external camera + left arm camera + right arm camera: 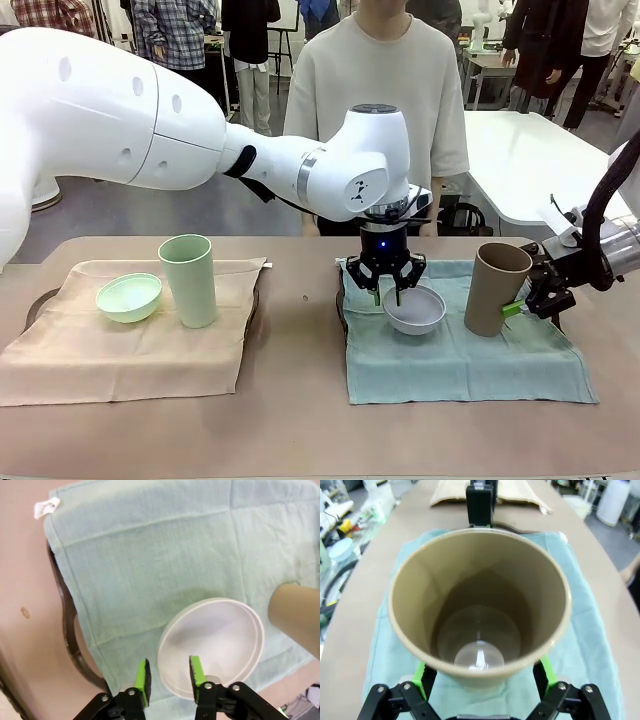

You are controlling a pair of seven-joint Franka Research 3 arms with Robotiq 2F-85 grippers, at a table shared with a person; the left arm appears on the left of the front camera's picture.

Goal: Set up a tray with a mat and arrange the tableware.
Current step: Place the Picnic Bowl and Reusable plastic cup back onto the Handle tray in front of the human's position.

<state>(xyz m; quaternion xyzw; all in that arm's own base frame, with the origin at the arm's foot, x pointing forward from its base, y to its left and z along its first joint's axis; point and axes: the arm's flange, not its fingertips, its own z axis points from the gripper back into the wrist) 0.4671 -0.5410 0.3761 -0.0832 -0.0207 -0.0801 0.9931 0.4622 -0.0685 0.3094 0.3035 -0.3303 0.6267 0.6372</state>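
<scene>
Left gripper: we see the left gripper [387, 291] hanging fingers-down over the white bowl [414, 309], its green pads [142, 681] parted with the bowl's near rim running between them. One pad sits inside the bowl, the other outside. We cannot tell whether the pads press on the rim.

White bowl: it rests on the teal mat [455, 355] directly under our left gripper, tilted a little, with its open face up.

Right gripper: our right gripper [524, 305] has its jaws spread wide on either side of the tan-brown cup [496, 288]. In the right wrist view the green pads [420, 674] flank the cup's rim low at both sides. We cannot tell whether they touch the wall.

Tan-brown cup: it stands upright on the teal mat, between our two grippers, just beside the white bowl.

Pale green bowl: the pale green bowl [129, 297] lies well away from both grippers, on the beige mat [120, 350].

Pale green cup: the pale green cup [188, 280] stands upright just beside that bowl, on the same mat.

Person: a person [385, 80] in a pale top stands at the far side, beyond our left gripper.
</scene>
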